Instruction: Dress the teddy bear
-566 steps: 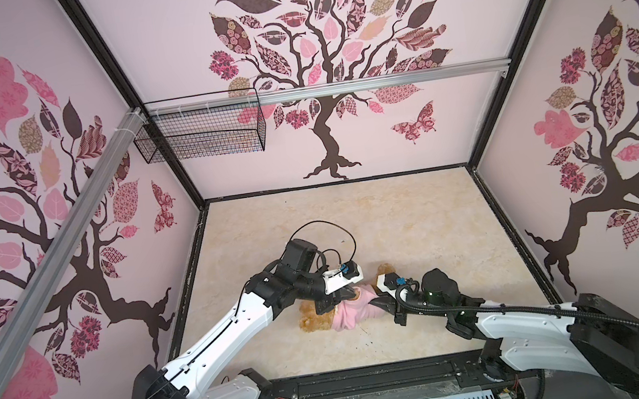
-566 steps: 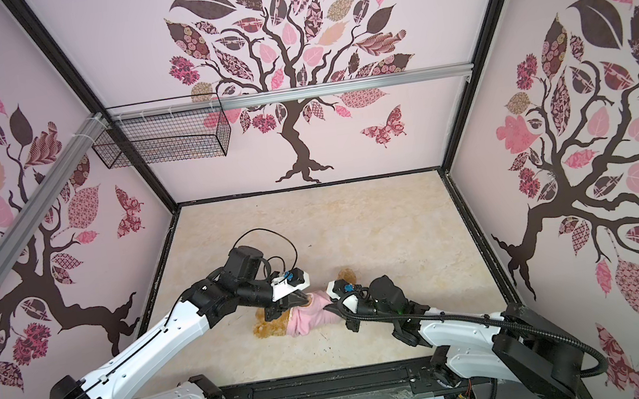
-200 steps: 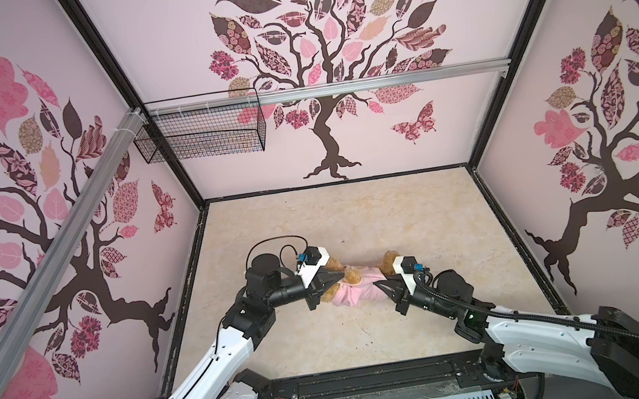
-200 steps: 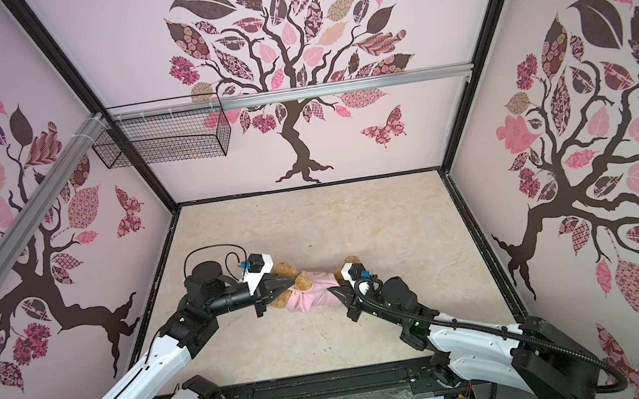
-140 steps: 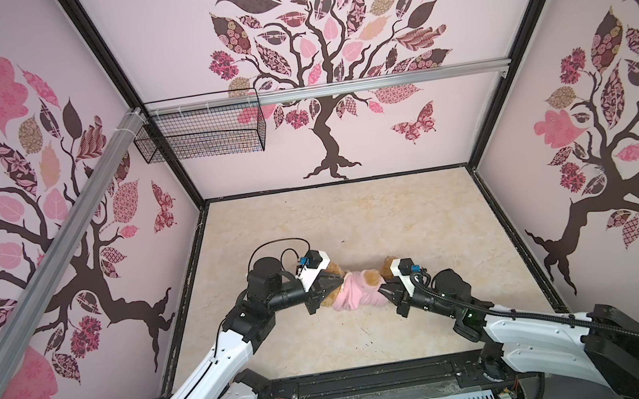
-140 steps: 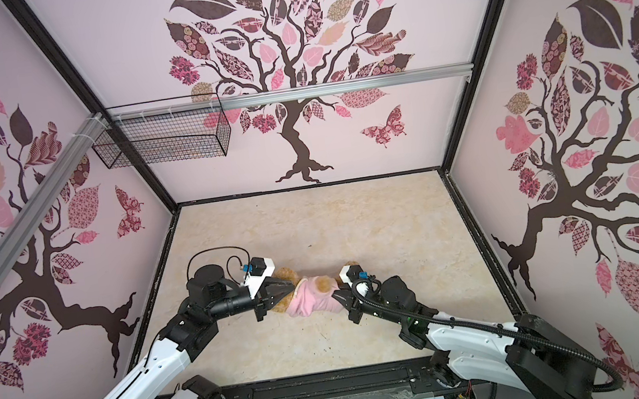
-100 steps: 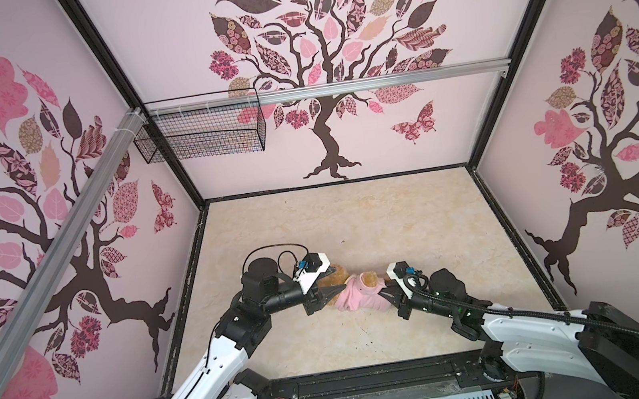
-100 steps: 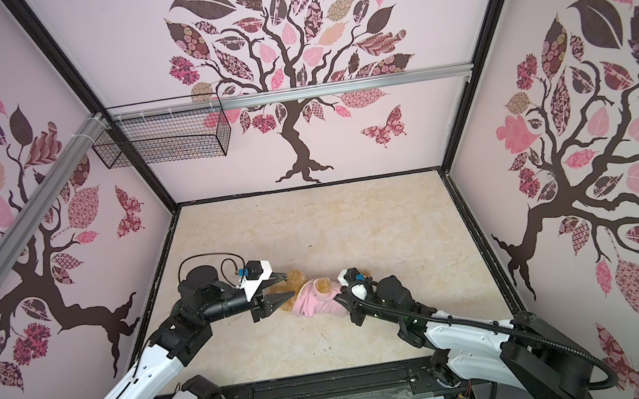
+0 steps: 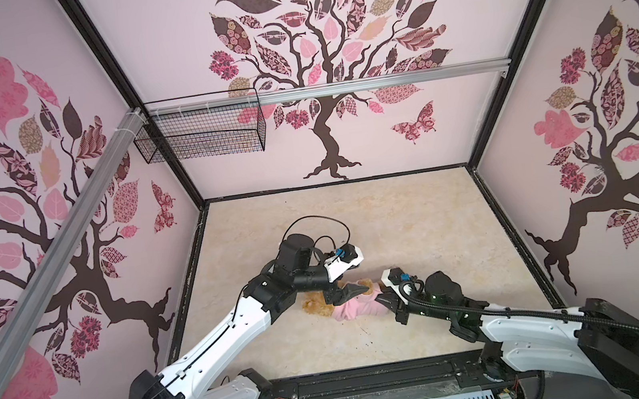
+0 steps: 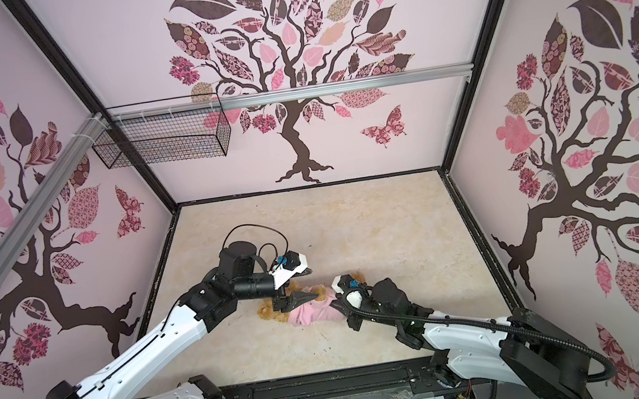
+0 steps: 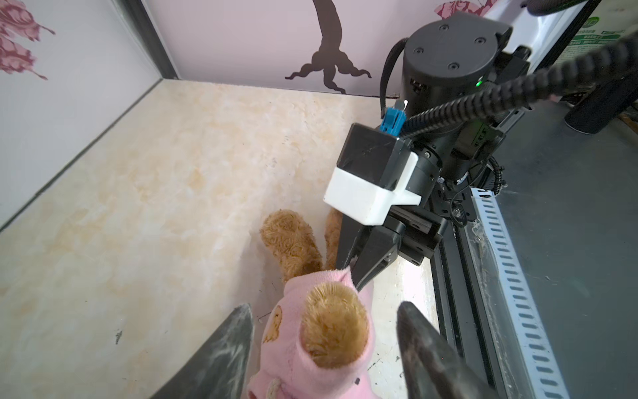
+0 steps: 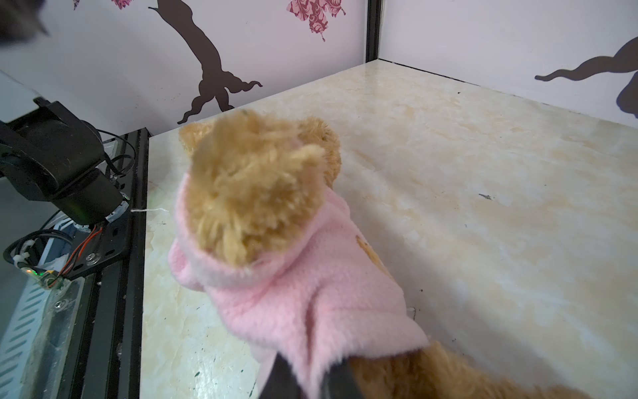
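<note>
The shaggy golden-brown plush teddy bear (image 11: 333, 331) lies on the marbled tabletop (image 9: 354, 221) between both arms, wearing a pink fleece shirt (image 12: 310, 276); the left claw (image 11: 324, 309) gapes around its arm; the right claw (image 11: 354, 273) pinches the shirt's hem. It looks light and floppy; better gripped by a limb than by loose fleece.

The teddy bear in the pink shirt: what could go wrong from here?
1. The right gripper is shut on just an edge of the pink shirt; the fleece might slip free if pulled.
2. The left gripper stands open around the teddy bear without holding it, so a tug could drag the whole bear across the table instead of seating the shirt.
</note>
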`<act>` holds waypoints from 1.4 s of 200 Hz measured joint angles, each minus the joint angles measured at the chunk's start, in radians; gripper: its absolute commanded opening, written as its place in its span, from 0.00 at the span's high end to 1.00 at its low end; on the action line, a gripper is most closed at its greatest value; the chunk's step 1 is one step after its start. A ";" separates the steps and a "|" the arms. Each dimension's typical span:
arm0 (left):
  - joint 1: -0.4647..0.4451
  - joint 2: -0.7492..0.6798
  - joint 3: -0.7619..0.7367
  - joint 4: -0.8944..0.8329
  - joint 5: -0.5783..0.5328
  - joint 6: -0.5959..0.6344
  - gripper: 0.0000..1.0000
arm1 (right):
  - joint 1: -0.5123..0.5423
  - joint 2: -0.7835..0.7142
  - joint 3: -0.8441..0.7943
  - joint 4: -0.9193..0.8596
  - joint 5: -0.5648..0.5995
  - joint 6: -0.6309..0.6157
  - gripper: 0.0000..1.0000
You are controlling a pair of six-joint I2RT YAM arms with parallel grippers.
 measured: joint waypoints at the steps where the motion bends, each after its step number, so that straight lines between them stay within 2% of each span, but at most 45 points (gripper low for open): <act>1: 0.000 0.003 0.001 -0.002 0.002 0.000 0.31 | 0.000 0.000 0.000 0.000 0.000 0.000 1.00; 41: -0.013 0.087 0.042 -0.039 0.049 -0.014 0.36 | 0.005 0.010 0.000 0.010 0.003 0.000 1.00; 78: -0.023 0.147 0.087 -0.084 0.060 0.001 0.49 | 0.007 0.021 0.000 0.016 0.004 0.000 1.00; 108: -0.032 0.192 0.121 -0.130 0.063 0.016 0.56 | 0.013 0.031 0.000 0.016 0.005 0.000 1.00; 138: -0.037 0.204 0.124 -0.164 0.063 0.031 0.58 | 0.014 0.042 0.000 0.017 0.005 0.000 1.00; 173: -0.039 0.204 0.126 -0.195 0.060 0.057 0.69 | 0.014 0.045 0.000 0.013 0.014 0.000 1.00; 237: -0.040 0.204 0.127 -0.258 0.006 0.121 0.66 | 0.016 0.042 0.000 -0.011 0.029 0.004 1.00; 253: -0.042 0.204 0.127 -0.272 -0.018 0.134 0.71 | 0.018 0.042 0.000 -0.017 0.029 0.006 1.00; 280: -0.045 0.203 0.127 -0.275 -0.039 0.134 0.88 | 0.018 0.041 0.000 -0.029 0.034 0.008 1.00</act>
